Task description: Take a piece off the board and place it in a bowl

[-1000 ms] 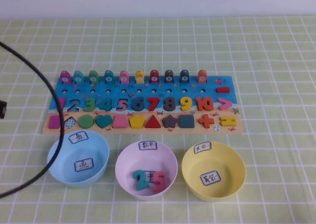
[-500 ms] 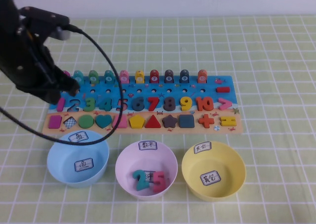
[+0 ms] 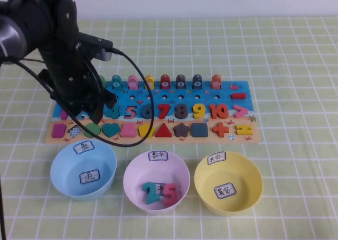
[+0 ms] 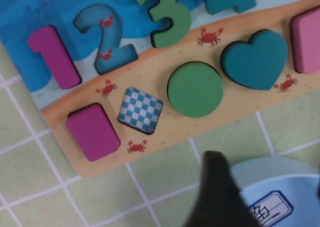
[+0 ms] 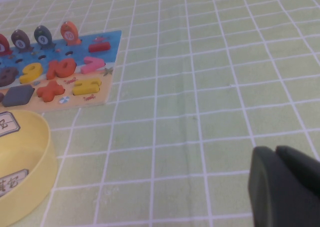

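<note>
Pink bowl [image 3: 156,181] holds numbers; blue bowl [image 3: 83,169] beside it.

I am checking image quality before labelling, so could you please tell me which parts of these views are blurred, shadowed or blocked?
High view: even light, the left arm blocks the board's left end. Left wrist view: green disc sharp, the left gripper a dark blur over the light blue bowl. Right wrist view: the right gripper blurred at the edge, yellow bowl cropped.

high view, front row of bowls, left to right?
light blue bowl → pink bowl, number pieces inside → yellow bowl. Left gripper hovers over the board's left end; right gripper shows only in its wrist view.
</note>
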Motion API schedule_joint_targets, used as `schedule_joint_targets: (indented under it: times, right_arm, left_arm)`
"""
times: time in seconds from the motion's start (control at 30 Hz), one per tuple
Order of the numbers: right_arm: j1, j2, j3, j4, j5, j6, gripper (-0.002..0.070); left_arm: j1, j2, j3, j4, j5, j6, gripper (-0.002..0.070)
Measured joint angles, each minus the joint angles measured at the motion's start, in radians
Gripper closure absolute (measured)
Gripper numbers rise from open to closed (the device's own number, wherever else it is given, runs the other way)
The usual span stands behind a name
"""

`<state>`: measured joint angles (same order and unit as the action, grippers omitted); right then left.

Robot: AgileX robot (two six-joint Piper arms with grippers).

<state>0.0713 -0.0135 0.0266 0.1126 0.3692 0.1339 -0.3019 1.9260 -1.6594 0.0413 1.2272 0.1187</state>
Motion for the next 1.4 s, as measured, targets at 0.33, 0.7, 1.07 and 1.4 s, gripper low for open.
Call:
schedule_joint_targets:
  times: [0.33, 0.7, 1.07, 1.4]
  right_arm:
    - [0.000, 0.000, 0.000, 0.000, 0.000, 0.000, 0.0694]
    - [0.000, 0.000, 0.000, 0.000, 0.000, 0.000, 0.0694]
    - [0.000, 0.000, 0.000, 0.000, 0.000, 0.000, 0.0694]
    - [0.000, 0.000, 0.000, 0.000, 0.000, 0.000, 0.0694]
  left_arm:
    - [0.015, 0.062, 0.000, 0.024, -0.008, 0.006, 0.0194]
    - [0.064, 0.073, -0.002, -0.015, -0.064, 0.099, 0.0192]
    - [0.064, 0.119, -0.002, -0.041, -0.077, 0.155, 0.0198]
    - [0.064, 0.164, -0.002, -0.048, -0.091, 0.184, 0.0242]
